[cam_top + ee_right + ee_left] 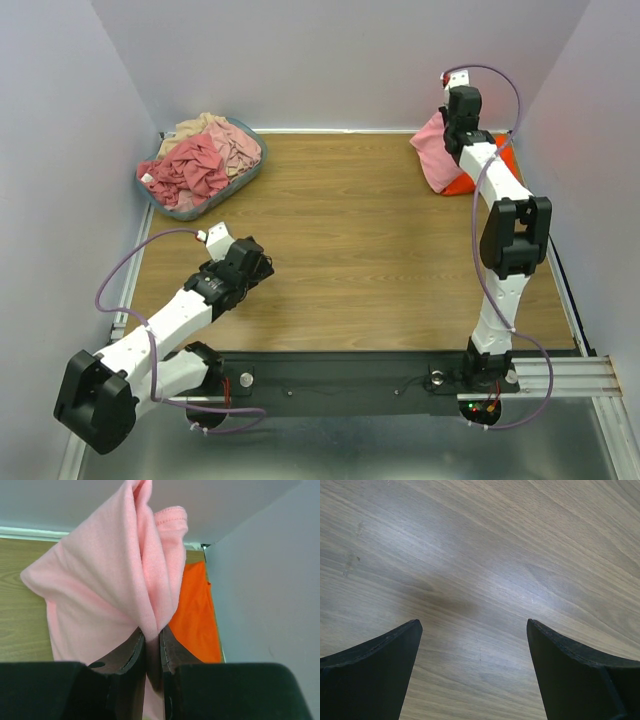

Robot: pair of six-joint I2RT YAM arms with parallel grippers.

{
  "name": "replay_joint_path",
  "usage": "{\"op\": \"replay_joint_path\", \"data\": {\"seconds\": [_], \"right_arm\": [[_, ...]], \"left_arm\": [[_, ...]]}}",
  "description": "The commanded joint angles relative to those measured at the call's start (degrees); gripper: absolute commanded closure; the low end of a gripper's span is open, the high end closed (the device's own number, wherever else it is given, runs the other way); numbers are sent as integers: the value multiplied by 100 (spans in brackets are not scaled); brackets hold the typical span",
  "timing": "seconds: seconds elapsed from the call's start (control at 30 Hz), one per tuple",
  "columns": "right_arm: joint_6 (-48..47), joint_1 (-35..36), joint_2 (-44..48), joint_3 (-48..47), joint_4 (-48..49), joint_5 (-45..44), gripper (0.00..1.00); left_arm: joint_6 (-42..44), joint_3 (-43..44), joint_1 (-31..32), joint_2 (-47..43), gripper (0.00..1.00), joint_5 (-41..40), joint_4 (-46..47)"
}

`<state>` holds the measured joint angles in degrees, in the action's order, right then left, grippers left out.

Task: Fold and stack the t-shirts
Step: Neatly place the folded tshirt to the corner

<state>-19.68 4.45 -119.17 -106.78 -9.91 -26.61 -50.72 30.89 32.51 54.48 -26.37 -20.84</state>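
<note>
The pink shirt [107, 590] hangs bunched at the far right corner, draping down from the right gripper [152, 647], which is pinched tight on a fold of it. The orange shirt [195, 615] lies just beside it, against the right wall. The left gripper [475, 630], spread wide and empty, hovers well apart over the near left table [480, 540].

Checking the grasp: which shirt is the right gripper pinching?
The light pink shirt, clamped in the right gripper. The orange shirt lies on the table; the others sit in the basket.
</note>
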Motion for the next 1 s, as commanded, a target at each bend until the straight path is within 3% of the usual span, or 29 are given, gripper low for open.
{"op": "replay_joint_path", "data": {"seconds": [0.0, 0.5, 0.97], "right_arm": [[52, -49, 518, -361, 376, -134, 100], [-36, -207, 624, -291, 367, -231, 100], [-53, -603, -141, -651, 367, -204, 99]], "left_arm": [[18, 206, -52, 36, 2, -149, 45], [36, 241, -113, 151, 2, -88, 54], [71, 347, -175, 388, 2, -88, 10]]}}
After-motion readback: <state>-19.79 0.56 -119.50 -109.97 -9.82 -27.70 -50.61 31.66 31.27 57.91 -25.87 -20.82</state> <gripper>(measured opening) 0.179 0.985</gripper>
